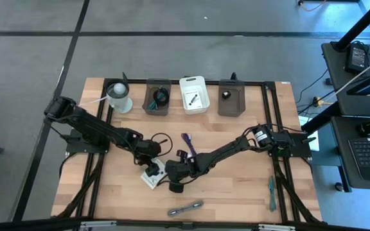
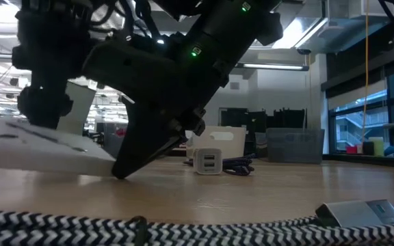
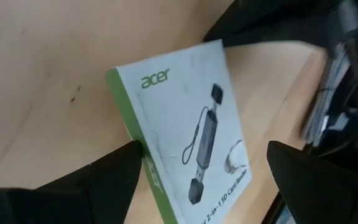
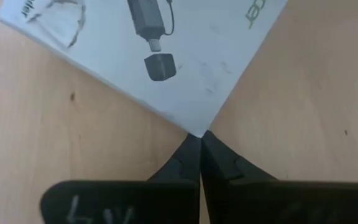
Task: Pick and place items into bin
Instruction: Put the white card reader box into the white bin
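Observation:
A white printed card box with a green edge is tilted up off the wooden table. My left gripper is open above it; in the left wrist view its fingers stand on either side of the box. My right gripper is shut, its tips at a corner of the box. A purple strap, a bundled grey cable and a bundled teal cable lie apart on the table. My left gripper straddles the box; one finger stands right at its green edge, and I cannot tell whether it touches. My right gripper's shut fingertips meet the box's corner, slanting down from the table's right, tips on the tabletop.
Three bins stand along the far edge: grey, white, grey. A pale cup with a ball sits left of them. A white charger cube and a braided cable show in the low view.

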Controlling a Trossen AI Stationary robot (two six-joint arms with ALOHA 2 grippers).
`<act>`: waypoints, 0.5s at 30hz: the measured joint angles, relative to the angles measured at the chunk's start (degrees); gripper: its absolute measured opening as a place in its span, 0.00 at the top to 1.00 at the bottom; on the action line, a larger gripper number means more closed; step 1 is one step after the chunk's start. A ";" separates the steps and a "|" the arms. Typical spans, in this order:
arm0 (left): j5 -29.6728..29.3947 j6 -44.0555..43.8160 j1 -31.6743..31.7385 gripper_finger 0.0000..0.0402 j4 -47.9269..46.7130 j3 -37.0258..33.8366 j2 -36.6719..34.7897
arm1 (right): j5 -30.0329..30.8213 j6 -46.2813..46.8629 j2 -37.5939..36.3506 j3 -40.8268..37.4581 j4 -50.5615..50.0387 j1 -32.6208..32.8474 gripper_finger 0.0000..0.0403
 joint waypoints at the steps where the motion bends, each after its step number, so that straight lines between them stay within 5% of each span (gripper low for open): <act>1: -0.70 -0.08 0.00 0.16 -0.03 0.02 -0.56 | 0.04 0.00 -0.01 0.00 -0.03 0.00 0.99; 15: -7.24 -0.52 -1.22 0.16 1.55 0.11 -2.10 | 2.81 0.02 0.04 0.00 0.60 0.02 0.99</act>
